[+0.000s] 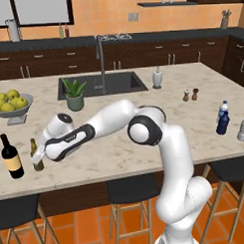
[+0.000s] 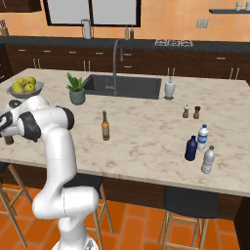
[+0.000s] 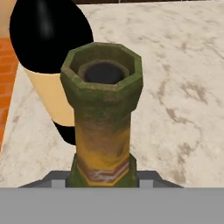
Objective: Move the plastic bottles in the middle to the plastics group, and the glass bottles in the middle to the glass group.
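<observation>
White and dark-jointed, the arm (image 1: 144,128) rises from the floor in front of the island, bends at a high elbow and reaches low and leftward, its forearm lying almost level over the marble counter (image 1: 144,123). The gripper (image 1: 38,158) sits at the olive green bottle (image 1: 36,156), which stands upright near the counter's left front edge, just beside the large dark wine bottle (image 1: 11,156). In the hand view the olive green bottle's neck rises straight up between the two grey finger bases at the bottom edge (the fingertips themselves are cut off there), so I cannot tell whether the jaws clamp it or merely bracket it.

The wine bottle bears a plain tan label; no writing can be read on it. A yellow-orange band with faint pale marks rings the green bottle's neck, illegible.

Alone in the middle of the counter stands the brown bottle (image 2: 105,126) with its orange label. Toward the right end, the squat dark blue bottle (image 2: 191,149) stands just beside the clear water bottle (image 2: 202,136) with blue label and the pale greyish bottle (image 2: 208,160). Salt and pepper shakers (image 2: 191,112) stand behind them.

In the right base view the arm's own wrist and forearm hide the gripper and most of the green bottle.
</observation>
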